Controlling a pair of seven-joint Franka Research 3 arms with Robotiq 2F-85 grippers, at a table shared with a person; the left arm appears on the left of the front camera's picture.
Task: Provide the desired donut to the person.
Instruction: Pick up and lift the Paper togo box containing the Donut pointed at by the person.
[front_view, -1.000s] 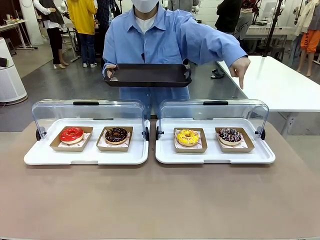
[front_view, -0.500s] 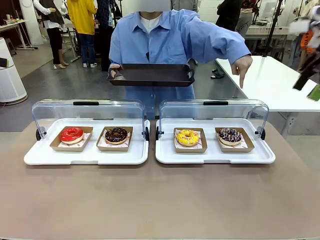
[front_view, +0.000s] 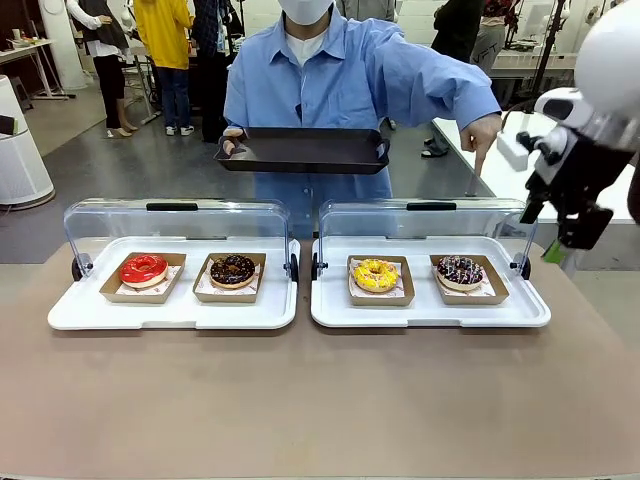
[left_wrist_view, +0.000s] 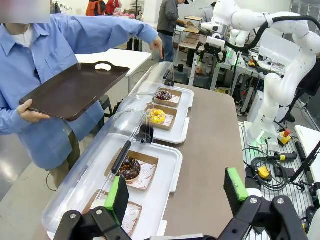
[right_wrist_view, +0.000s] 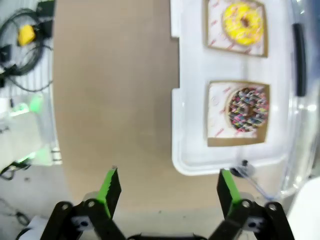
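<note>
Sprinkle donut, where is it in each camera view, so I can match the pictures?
Front view: sprinkle donut, right end of the right tray.
Left wrist view: sprinkle donut, upper middle, farthest away.
Right wrist view: sprinkle donut, right of centre.
Shared landmark: yellow donut beside it in the same tray.

A brown worktop (front_view: 300, 400) is lying across the near part of the room, and a smooth grey floor (front_view: 130, 165) is stretching away behind it. A white table (front_view: 570, 170) is standing on the right, just past the worktop's far corner, and even indoor light is falling on its top. At the far left a white rounded cabinet (front_view: 18, 160) is sitting on the floor, with a small light table (front_view: 30, 50) standing farther back. In the left wrist view black cables (left_wrist_view: 272, 175) are lying looped on the floor beside the worktop. Clutter is crowding the room's far end, too small to tell apart.
</note>
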